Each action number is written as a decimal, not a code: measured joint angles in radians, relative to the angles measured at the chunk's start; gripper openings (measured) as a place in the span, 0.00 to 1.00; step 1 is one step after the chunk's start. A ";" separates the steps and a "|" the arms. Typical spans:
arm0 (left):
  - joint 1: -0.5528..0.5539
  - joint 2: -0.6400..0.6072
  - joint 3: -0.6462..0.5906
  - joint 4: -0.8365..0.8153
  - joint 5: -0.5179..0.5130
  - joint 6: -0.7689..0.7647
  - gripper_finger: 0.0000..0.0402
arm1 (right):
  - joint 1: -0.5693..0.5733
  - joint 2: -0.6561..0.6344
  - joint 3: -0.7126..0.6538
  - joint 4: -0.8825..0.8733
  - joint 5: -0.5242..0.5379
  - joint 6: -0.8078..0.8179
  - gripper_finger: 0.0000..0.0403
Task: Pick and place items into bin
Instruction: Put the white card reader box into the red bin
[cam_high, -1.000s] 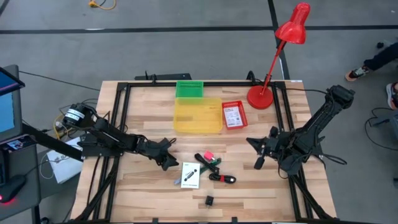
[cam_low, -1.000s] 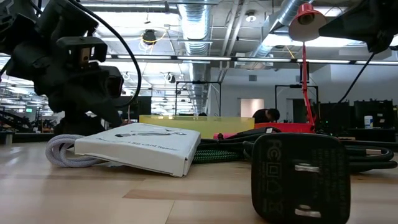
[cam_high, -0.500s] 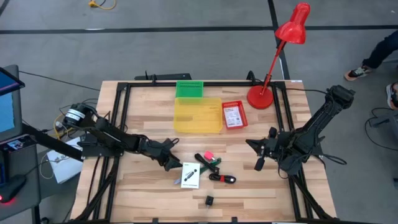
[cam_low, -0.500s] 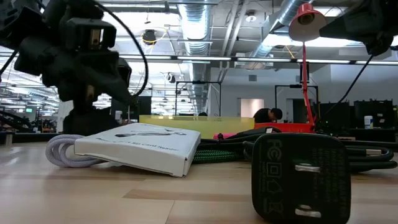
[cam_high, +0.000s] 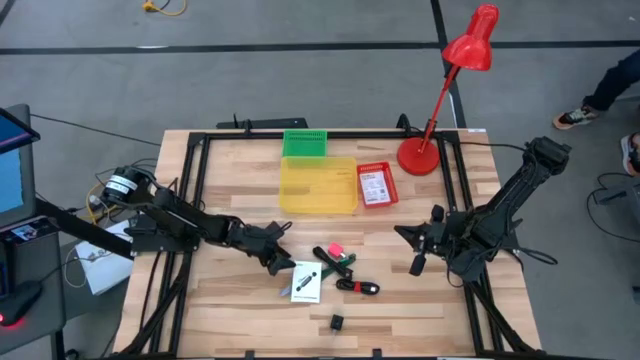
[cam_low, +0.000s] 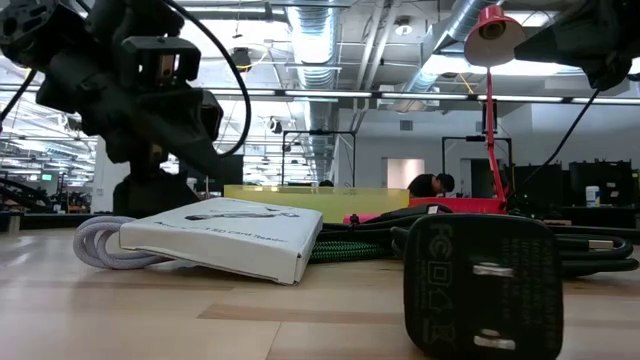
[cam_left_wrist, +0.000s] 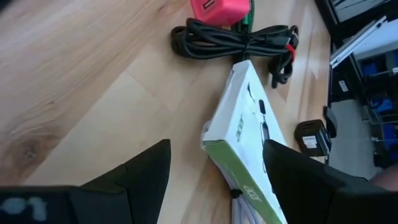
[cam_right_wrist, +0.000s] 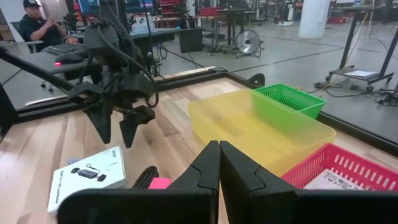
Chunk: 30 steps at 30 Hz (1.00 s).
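High view: left tool (cam_high: 281, 252) open, just beside white box (cam_high: 306, 282).

A carded box (cam_high: 306, 282) is placed on the table (cam_high: 220, 300) near its front, with a bundled cable (cam_high: 358, 287) just to its right and a plug adapter (cam_high: 337, 322) nearer the front edge. Three bins (cam_high: 318, 185) are set side by side toward the far edge, a lamp base (cam_high: 418, 157) to their right.

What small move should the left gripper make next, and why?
Probably ease the left gripper forward and down over the white box. Its fingers are open, and the left wrist view shows the box's near end lying between them but not yet enclosed. The right gripper waits shut, off to the side.
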 joint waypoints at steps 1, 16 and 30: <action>0.001 0.000 0.000 -0.001 0.003 0.000 0.62 | 0.000 0.000 0.000 0.000 0.000 0.000 0.00; 0.010 0.127 0.014 0.117 0.077 -0.021 0.62 | 0.000 0.000 0.000 0.000 0.000 0.001 0.00; 0.023 0.130 0.040 0.126 0.123 0.017 0.62 | 0.000 0.000 0.000 0.000 0.000 -0.001 0.00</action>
